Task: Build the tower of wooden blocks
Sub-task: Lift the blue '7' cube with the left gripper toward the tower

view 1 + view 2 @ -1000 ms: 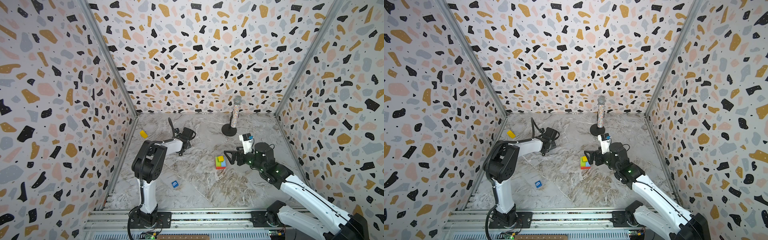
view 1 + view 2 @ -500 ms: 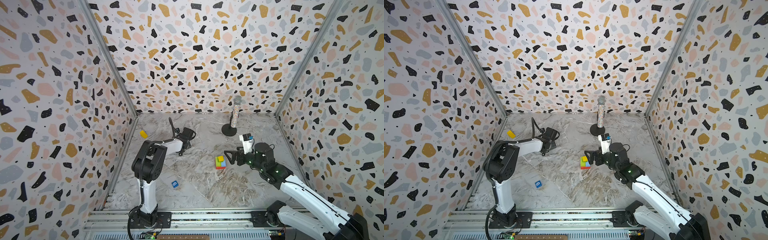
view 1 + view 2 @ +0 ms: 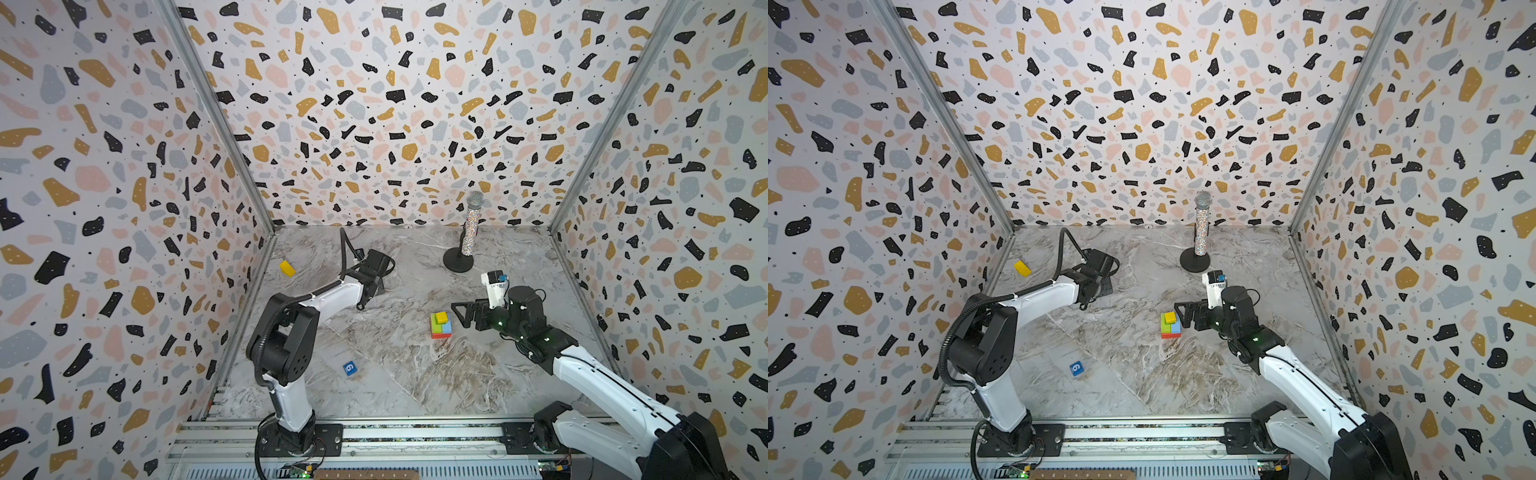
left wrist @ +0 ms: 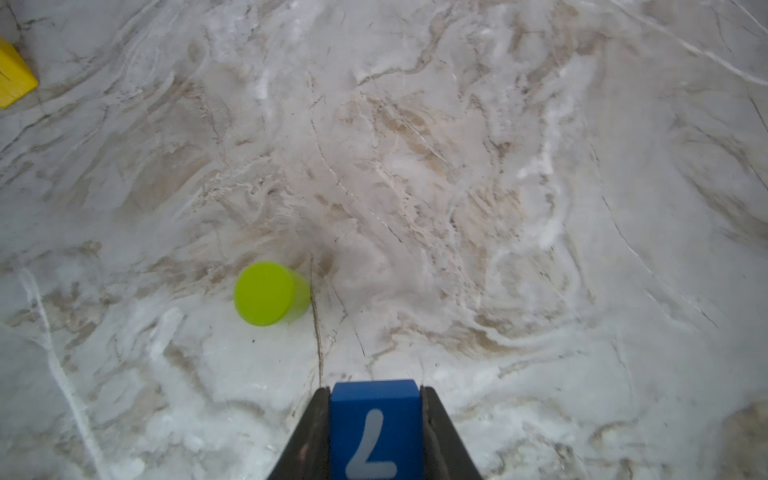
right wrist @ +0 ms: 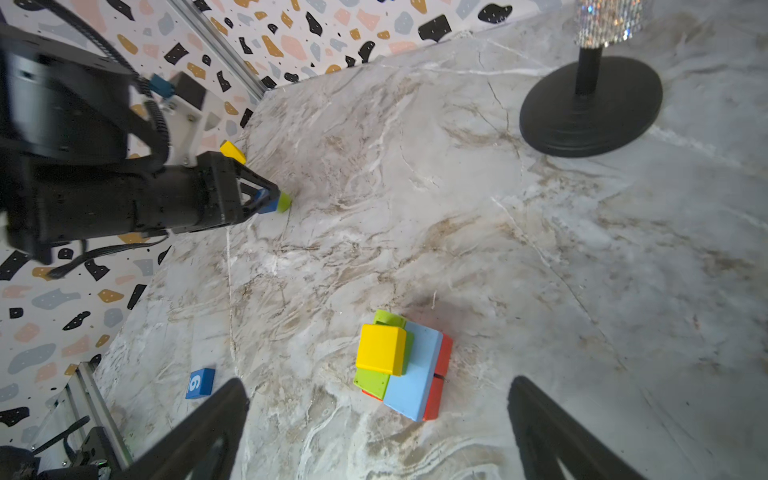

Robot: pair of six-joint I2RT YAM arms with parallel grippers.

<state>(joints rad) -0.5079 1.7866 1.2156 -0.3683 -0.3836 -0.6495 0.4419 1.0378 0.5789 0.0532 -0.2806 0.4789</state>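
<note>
Left claw [image 4: 376,390] newly clamped on blue block [image 4: 376,428], right claw [image 5: 378,381] spread wide

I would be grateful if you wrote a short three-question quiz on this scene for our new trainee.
1. True or false: the left gripper is shut on a dark blue block.
2. Which colour is topmost on the tower? A red, B yellow, C light blue.
3. Fill in: the right gripper, beside the tower, is ___ (open or shut).

Key: 1 true. 2 B. 3 open.
</note>
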